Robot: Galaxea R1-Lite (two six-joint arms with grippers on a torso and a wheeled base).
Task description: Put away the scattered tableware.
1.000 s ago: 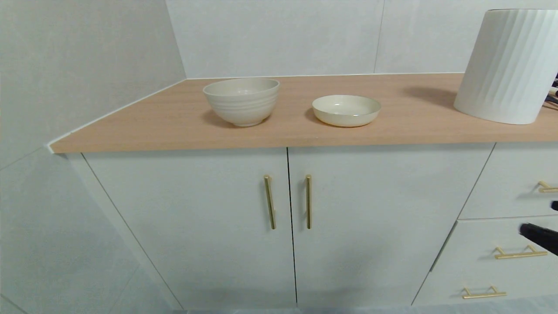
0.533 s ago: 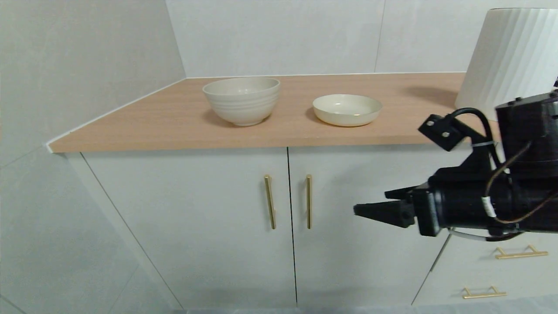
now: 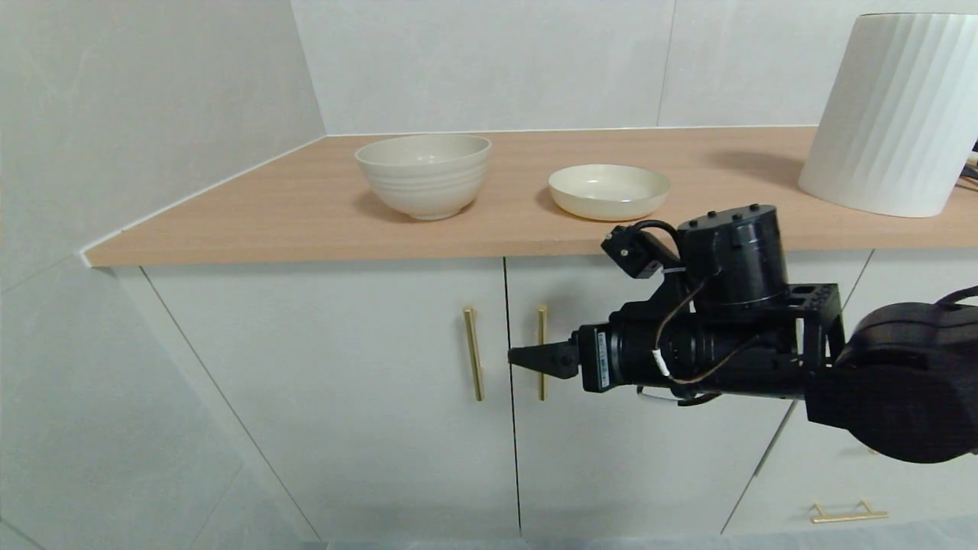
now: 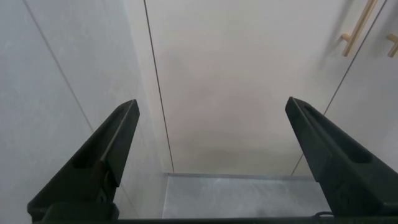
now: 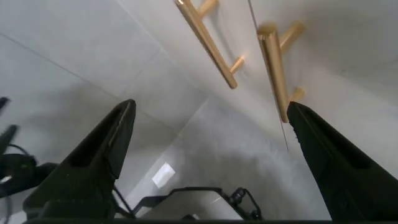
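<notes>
Right hand (image 3: 529, 357) sticks out level below the worktop's (image 3: 306, 221) front edge, wide open and empty, tips by the right door handle (image 3: 541, 325). Left hand (image 4: 211, 102) is spread open too, nothing in it.

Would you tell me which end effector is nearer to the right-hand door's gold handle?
Right. The right end effector has its tips at the gold handle; the left end effector faces the cabinet front low near the floor, farther off.

A wooden bench (image 3: 267, 214) runs above the right tool (image 3: 526, 357), carrying a white ribbed cylinder (image 3: 894, 114) up to the tool's right. Two upright gold door handles (image 3: 474, 353) sit just ahead of its tips. A drawer pull (image 3: 848, 512) lies below right.
</notes>
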